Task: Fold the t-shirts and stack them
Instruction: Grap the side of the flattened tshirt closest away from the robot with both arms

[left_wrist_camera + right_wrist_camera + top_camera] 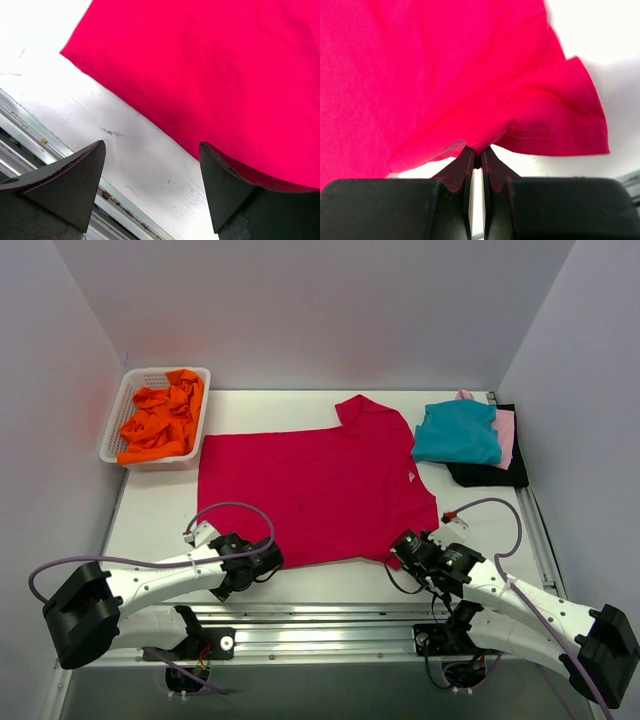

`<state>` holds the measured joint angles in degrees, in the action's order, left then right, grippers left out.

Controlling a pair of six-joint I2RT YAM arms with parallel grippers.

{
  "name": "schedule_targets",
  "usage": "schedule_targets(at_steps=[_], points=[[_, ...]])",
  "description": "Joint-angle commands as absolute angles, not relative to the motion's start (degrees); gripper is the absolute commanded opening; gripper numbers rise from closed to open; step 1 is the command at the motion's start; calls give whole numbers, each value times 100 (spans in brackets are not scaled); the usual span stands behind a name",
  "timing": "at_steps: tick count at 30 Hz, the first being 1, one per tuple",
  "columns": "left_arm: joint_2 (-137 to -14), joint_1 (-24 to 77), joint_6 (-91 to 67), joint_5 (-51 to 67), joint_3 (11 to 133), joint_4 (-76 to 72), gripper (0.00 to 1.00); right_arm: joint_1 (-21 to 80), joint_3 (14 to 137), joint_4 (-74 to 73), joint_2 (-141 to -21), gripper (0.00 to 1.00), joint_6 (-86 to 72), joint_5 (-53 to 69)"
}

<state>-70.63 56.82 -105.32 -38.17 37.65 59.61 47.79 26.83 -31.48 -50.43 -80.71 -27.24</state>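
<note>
nearest, right fingers (460, 170) clamped together on the near hem of the crimson-red t-shirt (310, 490), with cloth gathered into folds there. left fingers (75, 180) wide apart at the same hem toward its other corner, holding nothing. shirt spread flat in middle of the tabletop (160, 525). teal t-shirt (458, 430) stacked over pale pink t-shirt (506, 435) and black t-shirt (490, 476) at far right; orange t-shirt (160, 420) crumpled in the white basket (113, 425).

No text, numbers or brand names can be read anywhere. Only candidate: a tiny white mark (411, 477) on the crimson t-shirt (310, 495), toward its right edge. It is possibly a logo or tag, too small to read. In both wrist views the cloth is plain.
</note>
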Motion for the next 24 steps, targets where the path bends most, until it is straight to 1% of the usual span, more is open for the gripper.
schedule_targets(at_steps=[1, 6, 7, 8, 11, 12, 15, 20, 24], points=[[-6549, 5494, -11154, -3973, 3613, 6417, 85, 4536, 2865, -3094, -4931, 0, -7447, -3217], [-5600, 5265, -10996, -3850, 3191, 5926, 85, 3930, 2760, -2479, -5158, 0, -6786, -2691], [-5590, 5239, -10699, -3806, 3164, 5776, 85, 3859, 2742, -2400, -5194, 0, -6716, -2637], [-5659, 5134, -10601, -3753, 3173, 5644, 85, 3789, 2733, -2278, -5212, 0, -6593, -2585], [-6361, 5036, -10354, -3578, 3427, 5370, 85, 3525, 2786, -2241, -5221, 0, -6443, -2584], [-6764, 5036, -10354, -3534, 3497, 5283, 85, 3385, 2804, -2241, -5160, 0, -6416, -2584], [-7214, 5027, -10240, -3349, 3498, 4758, 85, 3165, 2769, -2224, -5063, 0, -6355, -2514], [-7374, 5010, -10248, -3278, 3287, 4535, 84, 3067, 2751, -2224, -5124, 0, -6363, -2470], [-7243, 5010, -10257, -3313, 3200, 4465, 79, 3059, 2742, -2197, -5221, 0, -6346, -2443]])
